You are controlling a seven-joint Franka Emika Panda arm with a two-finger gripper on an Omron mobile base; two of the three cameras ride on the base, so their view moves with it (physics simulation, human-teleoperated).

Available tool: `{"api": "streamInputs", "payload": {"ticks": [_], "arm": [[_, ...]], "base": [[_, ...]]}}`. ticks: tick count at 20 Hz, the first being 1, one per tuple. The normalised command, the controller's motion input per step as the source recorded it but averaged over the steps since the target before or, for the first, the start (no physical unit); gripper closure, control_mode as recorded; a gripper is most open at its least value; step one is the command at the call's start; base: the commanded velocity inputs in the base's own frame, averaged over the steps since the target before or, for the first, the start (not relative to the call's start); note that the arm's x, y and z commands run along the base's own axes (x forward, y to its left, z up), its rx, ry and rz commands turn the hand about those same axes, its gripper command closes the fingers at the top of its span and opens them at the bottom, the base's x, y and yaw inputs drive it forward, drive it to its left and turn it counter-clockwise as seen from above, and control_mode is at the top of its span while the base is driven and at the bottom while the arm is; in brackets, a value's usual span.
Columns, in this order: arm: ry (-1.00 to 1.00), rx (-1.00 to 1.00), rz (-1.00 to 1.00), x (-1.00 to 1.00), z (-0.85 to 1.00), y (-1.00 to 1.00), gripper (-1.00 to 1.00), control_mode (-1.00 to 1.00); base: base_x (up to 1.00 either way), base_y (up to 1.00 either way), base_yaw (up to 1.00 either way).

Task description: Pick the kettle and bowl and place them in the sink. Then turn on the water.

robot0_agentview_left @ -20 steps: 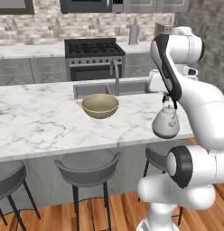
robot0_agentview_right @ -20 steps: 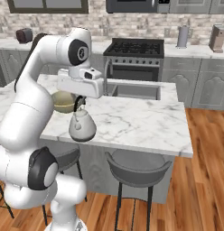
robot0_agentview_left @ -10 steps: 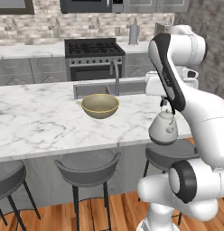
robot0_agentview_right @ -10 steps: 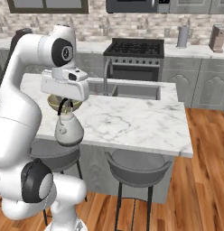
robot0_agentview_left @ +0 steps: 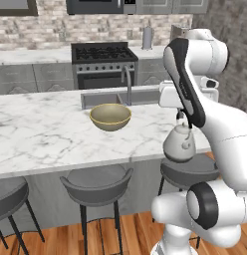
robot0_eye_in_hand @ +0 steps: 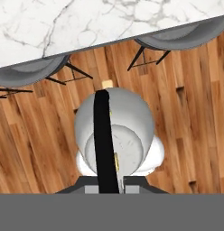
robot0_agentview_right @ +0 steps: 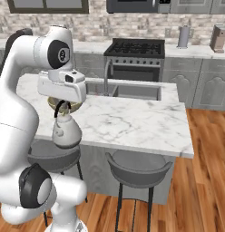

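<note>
A small pale grey kettle hangs by its thin black handle from my gripper, which is shut on that handle. It is off the marble, just past the island's near edge, and the hand view shows wooden floor and stools below it. The olive-tan bowl sits upright on the marble in front of the sink; in the right base view my hand hides most of the bowl. No water falls from the curved faucet.
Grey stools stand under the island's near edge. Behind the island is a black stove, with a tall steel canister on the back counter. The marble island top spreads wide.
The arm has carried the kettle back from above the marble towards the island's near edge and a little lower. The bowl has not moved.
</note>
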Motion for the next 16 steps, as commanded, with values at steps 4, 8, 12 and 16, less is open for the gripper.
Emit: {"api": "streamInputs", "payload": {"ticks": [4, 8, 12, 16], "arm": [[0.00, 0.00, 0.00, 0.00, 0.00, 0.00, 1.00, -1.00], [0.00, 0.00, 0.00, 0.00, 0.00, 0.00, 1.00, 1.00], [0.00, 0.00, 0.00, 0.00, 0.00, 0.00, 1.00, 1.00], [0.00, 0.00, 0.00, 0.00, 0.00, 0.00, 1.00, 1.00]], "base": [[0.00, 0.00, 0.00], [-0.29, 0.13, 0.01], [-0.57, 0.62, 0.01], [-0.39, 0.85, 0.00]]}}
